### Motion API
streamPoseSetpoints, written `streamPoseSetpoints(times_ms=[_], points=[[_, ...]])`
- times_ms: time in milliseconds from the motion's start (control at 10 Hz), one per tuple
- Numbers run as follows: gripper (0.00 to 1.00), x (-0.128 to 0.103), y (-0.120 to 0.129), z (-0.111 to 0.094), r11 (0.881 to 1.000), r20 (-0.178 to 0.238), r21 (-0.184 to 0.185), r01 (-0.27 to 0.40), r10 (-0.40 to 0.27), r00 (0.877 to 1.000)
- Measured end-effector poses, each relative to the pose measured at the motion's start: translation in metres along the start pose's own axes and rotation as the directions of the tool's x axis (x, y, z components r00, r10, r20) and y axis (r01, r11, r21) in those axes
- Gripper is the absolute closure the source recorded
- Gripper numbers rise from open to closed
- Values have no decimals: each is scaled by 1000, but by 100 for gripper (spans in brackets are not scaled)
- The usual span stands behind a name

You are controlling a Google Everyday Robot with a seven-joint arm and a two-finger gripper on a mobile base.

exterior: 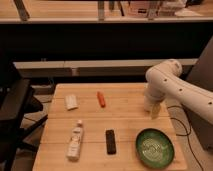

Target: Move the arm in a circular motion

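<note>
Though empty, fingers (155, 111) wide over the table (125, 122)

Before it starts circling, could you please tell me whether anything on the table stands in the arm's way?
Nothing visible does: the arm holds its gripper over the table near its right edge; the green bowl sits apart.

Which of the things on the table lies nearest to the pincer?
The green bowl, at the table's near right corner. The pincer hangs just behind it, at the arm's tip; the orange stick, black bar, bottle and white packet lie farther left.
</note>
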Motion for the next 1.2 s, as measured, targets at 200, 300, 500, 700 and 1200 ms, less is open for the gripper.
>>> streamPoseSetpoints(times_ms=[200, 300, 500, 700, 1200], points=[[20, 2, -2, 2, 1000, 1, 6, 19, -19, 1000], [20, 3, -2, 2, 1000, 1, 7, 22, -22, 1000], [20, 4, -3, 4, 999, 7, 12, 42, -42, 999], [20, 7, -3, 6, 999, 9, 14, 46, -46, 999], [20, 12, -5, 11, 998, 22, 18, 61, -62, 998]])
